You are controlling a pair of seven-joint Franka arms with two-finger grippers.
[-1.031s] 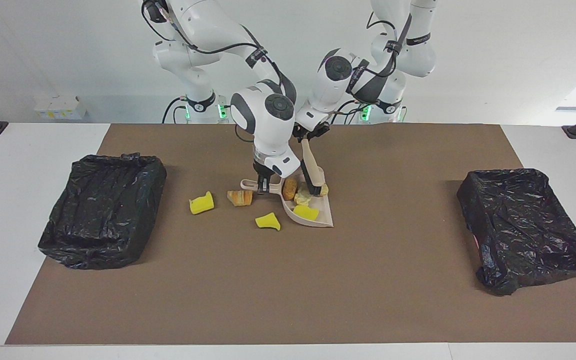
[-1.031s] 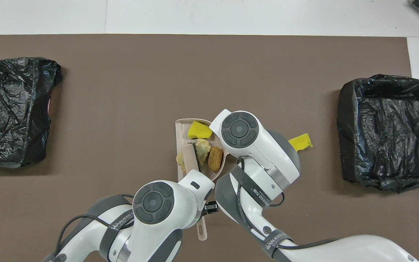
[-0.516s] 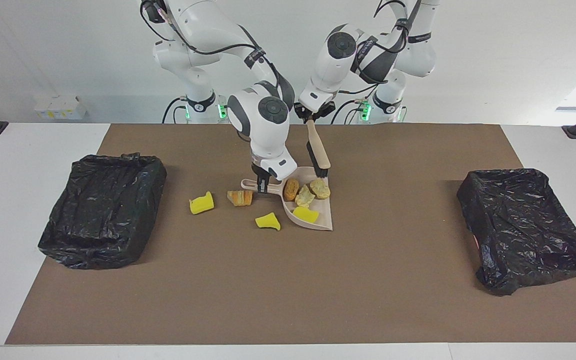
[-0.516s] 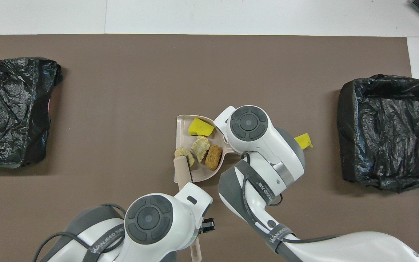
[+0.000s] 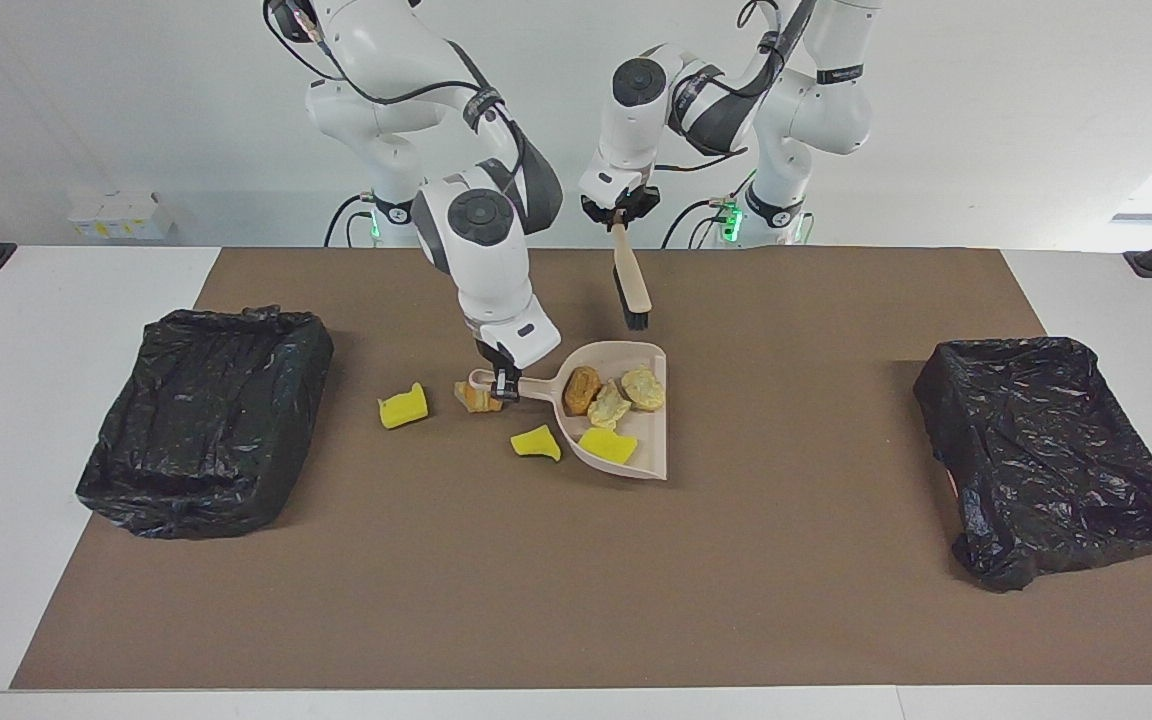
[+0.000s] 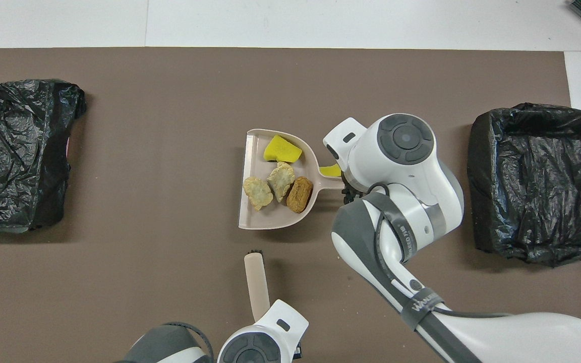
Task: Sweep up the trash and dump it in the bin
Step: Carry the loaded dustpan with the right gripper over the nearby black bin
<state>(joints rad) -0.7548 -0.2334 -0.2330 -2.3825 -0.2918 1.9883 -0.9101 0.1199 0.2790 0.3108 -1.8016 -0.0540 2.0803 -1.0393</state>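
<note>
Between the fingers of the right gripper [image 5: 501,384], the handle of the beige dustpan [image 5: 651,440], clamped tight, the pan reaching from the jaws toward the left arm's end of the table. Inside the pan, just past those jaws: four pieces of trash [image 5: 604,405], namely a brown lump [image 5: 580,389], two pale tan lumps [image 5: 643,389] side by side, and one yellow chunk [image 5: 607,446] close to the pan's open lip. Touching or nearly touching the right jaws, on the brown mat [image 5: 576,580]: a tan-orange pastry piece [image 5: 479,398]. Just beside the pan's rounded wall, a little farther from the robots than the jaws: a yellow piece [image 5: 536,442]. Toward the right arm's end from the jaws, apart from the pastry piece: another yellow piece [image 5: 403,407].

In the left gripper [image 5: 619,218], jaws closed on the handle of the beige brush [image 5: 630,279], held up in the air over the mat, bristles hanging down and not touching the pan.

Well apart from both jaws, at each end of the mat: a bin lined with black plastic [image 5: 204,420], and a second black-lined bin [image 5: 1051,450].
</note>
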